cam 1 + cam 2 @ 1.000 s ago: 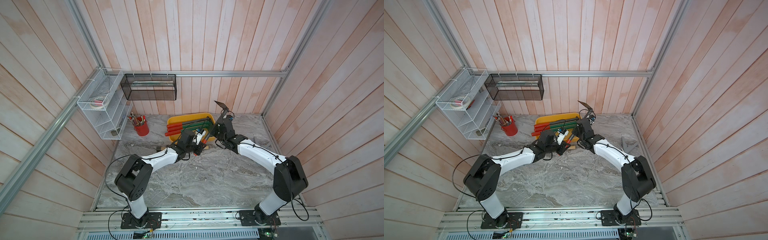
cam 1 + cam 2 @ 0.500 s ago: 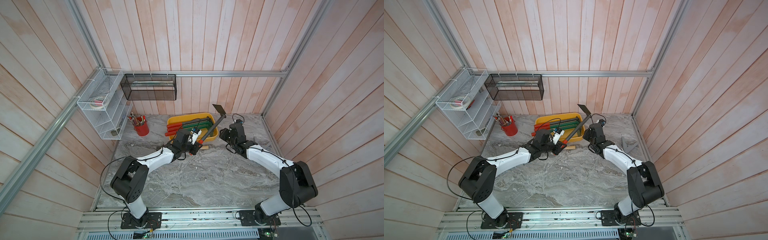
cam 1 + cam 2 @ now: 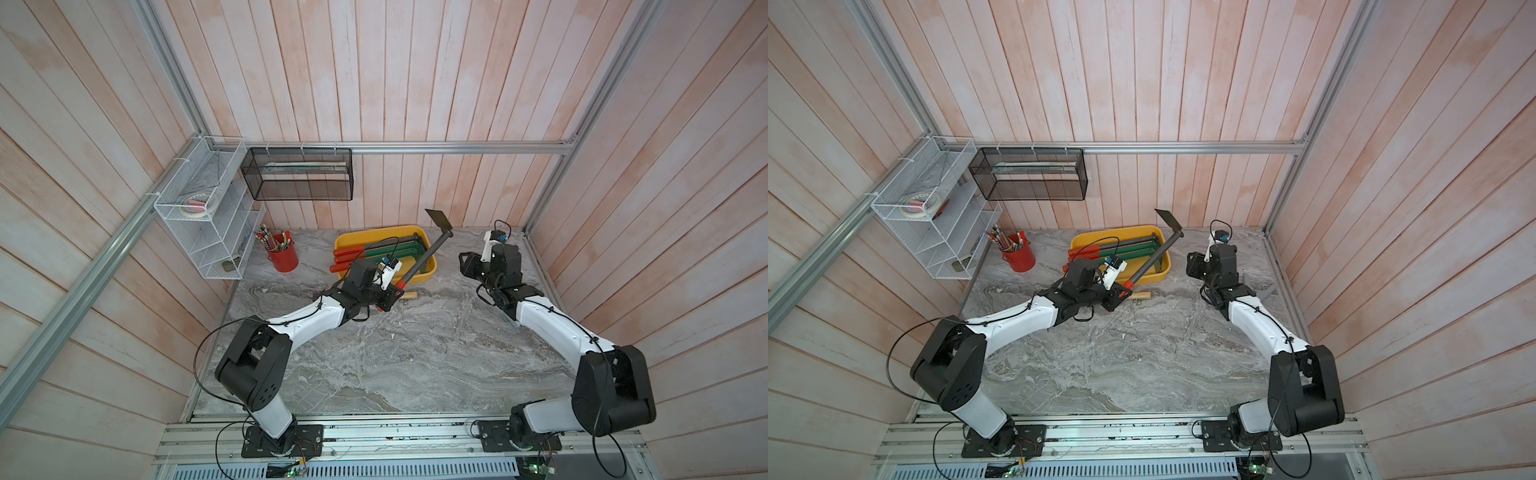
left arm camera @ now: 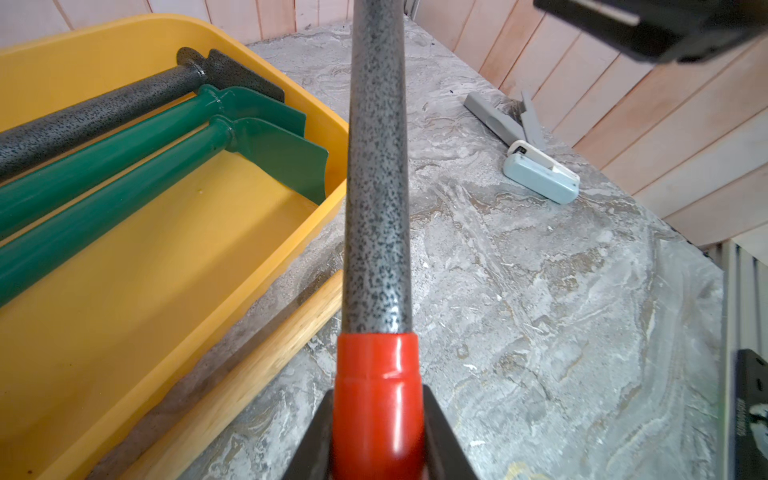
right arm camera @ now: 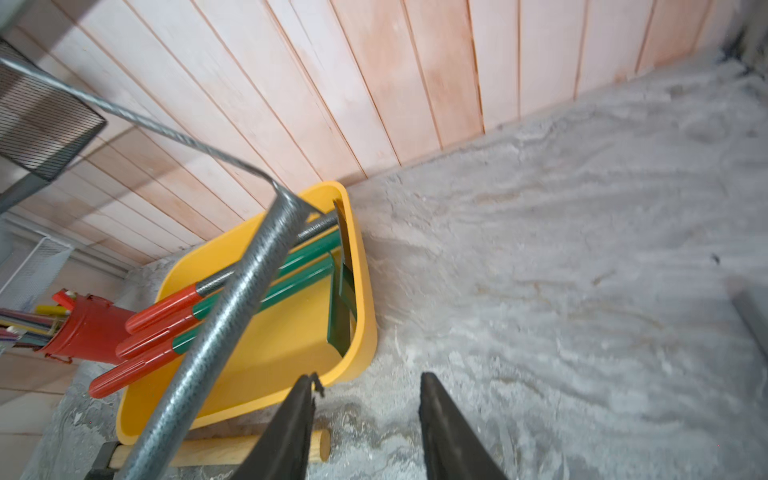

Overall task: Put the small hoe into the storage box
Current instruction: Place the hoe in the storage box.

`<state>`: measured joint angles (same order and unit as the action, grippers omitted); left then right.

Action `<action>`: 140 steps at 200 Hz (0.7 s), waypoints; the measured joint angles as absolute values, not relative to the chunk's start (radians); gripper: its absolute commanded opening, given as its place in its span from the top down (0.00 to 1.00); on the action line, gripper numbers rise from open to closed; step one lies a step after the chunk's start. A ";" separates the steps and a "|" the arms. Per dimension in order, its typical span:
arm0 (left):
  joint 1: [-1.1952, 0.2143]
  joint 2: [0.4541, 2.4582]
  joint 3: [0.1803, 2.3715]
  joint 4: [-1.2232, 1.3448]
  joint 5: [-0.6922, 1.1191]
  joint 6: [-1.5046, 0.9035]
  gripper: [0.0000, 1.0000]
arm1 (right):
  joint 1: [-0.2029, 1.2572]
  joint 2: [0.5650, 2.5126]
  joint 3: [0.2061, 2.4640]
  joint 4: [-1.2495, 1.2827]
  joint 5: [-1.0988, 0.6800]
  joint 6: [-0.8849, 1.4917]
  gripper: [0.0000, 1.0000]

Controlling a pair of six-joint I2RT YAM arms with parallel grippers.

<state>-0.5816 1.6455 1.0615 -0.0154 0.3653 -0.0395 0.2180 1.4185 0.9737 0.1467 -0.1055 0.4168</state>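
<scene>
Seen from above, with twelve o'clock at the back wall, the left gripper (image 3: 392,287) was clamped on the red grip at the butt end of the small hoe (image 3: 428,257). The left wrist view showed both jaws pressed against that red sleeve, so the hold looked firm. From the gripper, the speckled grey shaft rose toward about one o'clock, and its dark blade hung in the air above and just beyond the back right corner of the storage box (image 3: 374,230).

The yellow storage box sat at twelve o'clock from the left gripper, just beyond it. Its long sides ran roughly from nine to three o'clock. Three other hoes (image 3: 374,253) lay inside along that line, with red grips at the nine o'clock end and blades at the three o'clock end. The held shaft crossed over the box's near right corner at a slant to them.

The right gripper (image 5: 365,415) stood at three o'clock from the box, well apart from the hoe. Its jaws were spread, with nothing between them. A wooden handle (image 3: 409,295) lay on the table just in front of the box.

The left arm alone carried the tool. The next move would probably need the shaft swung toward the box's long axis and lowered.
</scene>
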 measured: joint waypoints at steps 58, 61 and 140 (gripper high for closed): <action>-0.566 1.552 1.054 -0.141 0.472 0.016 1.00 | 0.213 1.431 1.086 0.168 -0.239 0.128 0.55; -0.566 1.549 1.054 -0.146 0.475 0.018 1.00 | 0.213 1.431 1.089 0.167 -0.241 0.120 0.55; -0.561 1.533 1.052 -0.213 0.498 0.041 1.00 | 0.215 1.523 1.196 0.153 -0.315 -0.018 0.55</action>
<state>-0.5610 1.5330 1.0523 -0.2127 0.4984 0.0414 0.2153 1.5227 1.1961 0.1532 -0.3153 -0.0181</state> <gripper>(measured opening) 0.283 0.455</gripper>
